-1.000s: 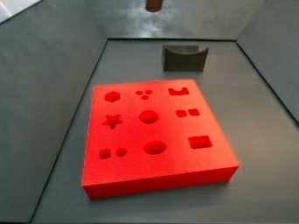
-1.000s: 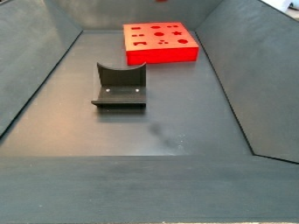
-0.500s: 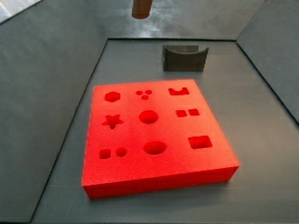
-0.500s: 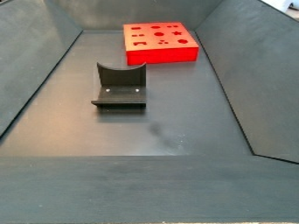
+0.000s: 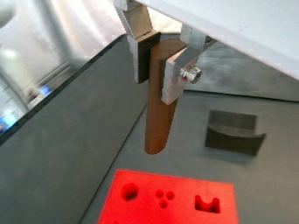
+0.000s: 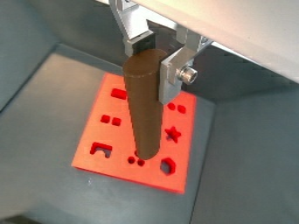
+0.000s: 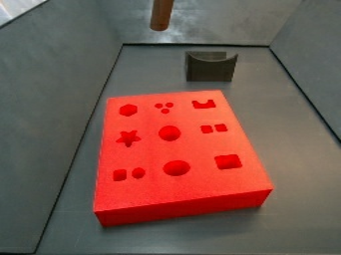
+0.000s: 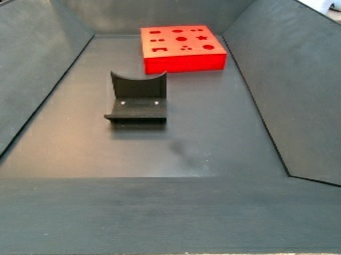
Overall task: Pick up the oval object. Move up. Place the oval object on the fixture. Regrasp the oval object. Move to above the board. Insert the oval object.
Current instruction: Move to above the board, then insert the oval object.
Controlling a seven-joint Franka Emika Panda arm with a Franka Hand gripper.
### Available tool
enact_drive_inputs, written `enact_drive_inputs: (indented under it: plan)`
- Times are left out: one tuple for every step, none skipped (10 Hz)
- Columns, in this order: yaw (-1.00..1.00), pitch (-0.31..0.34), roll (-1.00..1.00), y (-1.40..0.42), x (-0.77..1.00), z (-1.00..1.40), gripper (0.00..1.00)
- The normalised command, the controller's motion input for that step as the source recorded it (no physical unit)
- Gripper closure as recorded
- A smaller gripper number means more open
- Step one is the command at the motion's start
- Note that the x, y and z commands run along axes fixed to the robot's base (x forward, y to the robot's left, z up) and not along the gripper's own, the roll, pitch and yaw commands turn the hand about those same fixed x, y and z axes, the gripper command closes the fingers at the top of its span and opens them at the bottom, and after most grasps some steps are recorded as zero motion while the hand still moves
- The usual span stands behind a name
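Note:
My gripper [image 5: 160, 61] is shut on the oval object [image 5: 158, 109], a long reddish-brown peg hanging straight down from the fingers; both show in the other wrist view too, gripper [image 6: 152, 66] and peg [image 6: 143, 105]. In a side view only the peg's lower end [image 7: 159, 13] shows at the top edge, high above the far end of the board [image 7: 173, 149]. The red board with shaped holes lies below the peg in a wrist view [image 6: 107, 131]. The dark fixture [image 7: 209, 66] stands empty behind the board, and nearer in the other side view [image 8: 136, 100].
Grey sloping walls [image 7: 54, 60] enclose the grey floor [image 8: 173, 149]. The board [image 8: 182, 48] lies at the far end in a side view. The fixture [image 5: 232, 131] and the board's near edge [image 5: 170, 197] show in a wrist view.
The peg's tip has moved left and further into a side view over the last second, still high above the board's far end. Board and fixture have not moved.

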Motion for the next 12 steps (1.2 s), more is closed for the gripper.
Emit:
enact_drive_inputs:
  plan:
    - [1.00,-0.325,-0.31,0.03,-0.08,0.00,1.00]
    - [1.00,-0.378,-0.30,0.03,-0.09,0.00,1.00]
    - [0.97,-0.449,-0.27,0.03,-0.09,0.00,1.00]
    - [0.79,-0.402,-0.21,0.02,-0.08,0.00,1.00]
    - [0.44,-0.283,-0.11,0.02,-0.07,0.00,1.00]
    - [0.26,-0.195,-0.07,0.02,-0.05,0.00,1.00]
    - [0.45,-0.004,-0.02,-0.40,0.00,-0.20,1.00]
    - [0.00,0.000,0.00,-0.11,0.00,0.00,1.00]
    - [0.01,0.000,0.00,0.00,0.00,0.00,1.00]
    - [0.00,0.000,0.00,0.00,0.02,0.00,1.00]
    - [-0.48,0.003,0.05,-0.35,0.13,0.00,1.00]
    - [-0.78,0.000,0.07,-0.35,0.00,-0.01,1.00]
